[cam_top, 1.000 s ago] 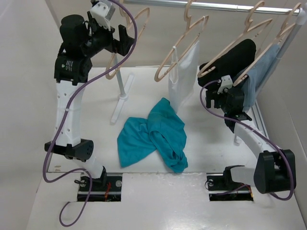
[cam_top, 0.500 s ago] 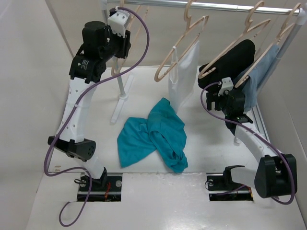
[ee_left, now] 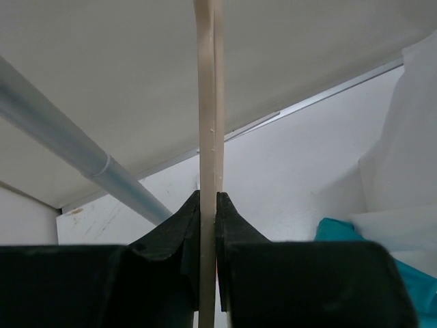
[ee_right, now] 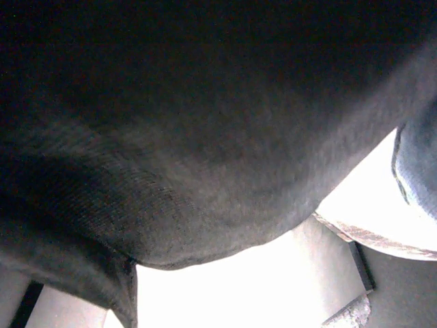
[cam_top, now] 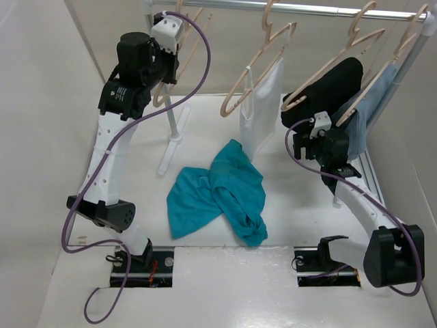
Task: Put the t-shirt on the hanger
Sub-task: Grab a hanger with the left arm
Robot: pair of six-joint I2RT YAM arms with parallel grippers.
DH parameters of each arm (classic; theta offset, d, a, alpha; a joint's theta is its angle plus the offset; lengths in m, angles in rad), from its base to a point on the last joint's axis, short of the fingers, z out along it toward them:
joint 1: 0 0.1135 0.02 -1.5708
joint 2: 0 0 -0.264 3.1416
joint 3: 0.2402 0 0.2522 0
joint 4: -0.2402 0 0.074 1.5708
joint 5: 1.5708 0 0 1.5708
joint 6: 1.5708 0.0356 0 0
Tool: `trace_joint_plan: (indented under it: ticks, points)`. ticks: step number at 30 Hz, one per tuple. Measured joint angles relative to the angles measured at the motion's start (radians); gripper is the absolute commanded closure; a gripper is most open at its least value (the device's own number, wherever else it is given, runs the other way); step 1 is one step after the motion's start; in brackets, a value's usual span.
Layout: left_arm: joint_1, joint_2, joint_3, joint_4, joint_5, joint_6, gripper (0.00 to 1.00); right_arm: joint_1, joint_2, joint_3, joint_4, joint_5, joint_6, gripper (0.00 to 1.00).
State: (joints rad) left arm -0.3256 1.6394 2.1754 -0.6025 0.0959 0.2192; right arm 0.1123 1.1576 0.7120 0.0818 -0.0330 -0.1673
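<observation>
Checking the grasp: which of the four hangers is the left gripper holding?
The bare leftmost hanger, clamped in the left gripper; the others carry a white cloth, a black garment and a grey-blue cloth.

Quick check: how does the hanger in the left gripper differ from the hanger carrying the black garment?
The hanger is bare; the black-garment hanger is draped in the black garment. The hanger is clamped in the left gripper; no grip shows on the black-garment hanger. The hanger is at the left end of the rail, the black-garment hanger toward its right. Both are pale wood.
</observation>
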Motion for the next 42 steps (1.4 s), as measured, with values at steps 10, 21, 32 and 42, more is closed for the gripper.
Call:
trace_joint_plan:
  ticks: [10, 21, 32, 42]
  points:
    - [-0.002, -0.121, -0.025, 0.023, -0.034, 0.000, 1.00, 0.117, -0.054, 0.000, -0.012, 0.046, -0.021, 0.01]
    - [-0.007, -0.418, -0.570, 0.064, -0.109, -0.024, 1.00, 0.295, -0.087, 0.000, -0.090, 0.133, -0.023, 0.01]
    - [-0.014, -0.729, -0.999, 0.066, -0.251, -0.141, 1.00, 0.710, -0.211, 0.019, -0.198, 0.418, 0.086, 0.01]
    - [-0.015, -0.958, -1.233, 0.090, -0.067, -0.124, 1.00, 1.108, -0.018, 0.325, -0.456, 0.932, 0.246, 0.01]
